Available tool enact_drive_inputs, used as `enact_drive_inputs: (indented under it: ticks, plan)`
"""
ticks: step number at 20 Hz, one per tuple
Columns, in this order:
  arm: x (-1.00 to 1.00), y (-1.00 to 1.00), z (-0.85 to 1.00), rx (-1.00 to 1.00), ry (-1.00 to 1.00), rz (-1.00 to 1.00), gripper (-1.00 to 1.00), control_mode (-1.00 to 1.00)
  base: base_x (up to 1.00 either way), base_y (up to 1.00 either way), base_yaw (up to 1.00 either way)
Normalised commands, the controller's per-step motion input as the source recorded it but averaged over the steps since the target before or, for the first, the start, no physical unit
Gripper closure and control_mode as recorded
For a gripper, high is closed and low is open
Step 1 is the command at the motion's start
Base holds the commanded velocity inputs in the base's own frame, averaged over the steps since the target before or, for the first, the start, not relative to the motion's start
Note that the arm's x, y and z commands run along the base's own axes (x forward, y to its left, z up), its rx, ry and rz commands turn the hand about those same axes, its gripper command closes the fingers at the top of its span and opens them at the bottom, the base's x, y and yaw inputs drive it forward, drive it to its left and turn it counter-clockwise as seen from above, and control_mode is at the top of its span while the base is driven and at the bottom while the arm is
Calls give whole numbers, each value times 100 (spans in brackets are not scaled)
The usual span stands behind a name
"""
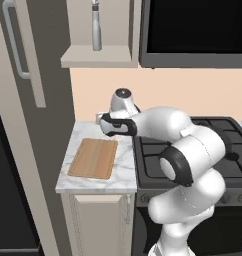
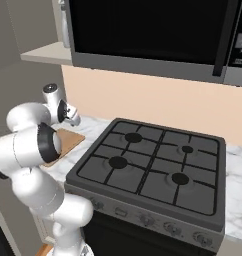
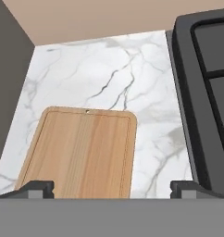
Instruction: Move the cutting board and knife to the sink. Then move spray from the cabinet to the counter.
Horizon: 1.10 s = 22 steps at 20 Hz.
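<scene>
Light-brown wooden cutting board (image 3: 81,150) flat on white marble counter (image 3: 132,69), near edge cut off in hand view. Tall grey spray bottle (image 1: 96,27) upright on open beige cabinet (image 1: 95,55) shelf, top cropped. Gripper (image 3: 112,187) above board, jaws wide apart, empty. Black gas stovetop (image 2: 153,165) right, partly behind arm.

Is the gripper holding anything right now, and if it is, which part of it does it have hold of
Nothing is held. The gripper is open above the cutting board, its fingertips spread wide with nothing between them.
</scene>
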Motion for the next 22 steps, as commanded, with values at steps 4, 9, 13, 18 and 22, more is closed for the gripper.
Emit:
enact_drive_inputs:
  ticks: [4,9,13,18,22]
  plan:
    - [38,10,-32,0,0,2,-100,-100,0,0,0]
    - [35,18,-40,0,0,0,-100,-100,0,0,0]
    - [35,20,-39,0,0,0,-100,-100,0,0,0]
    - [35,4,-26,0,-3,0,-100,-100,0,0,0]
    - [31,0,-14,0,-5,0,-100,-100,0,0,0]
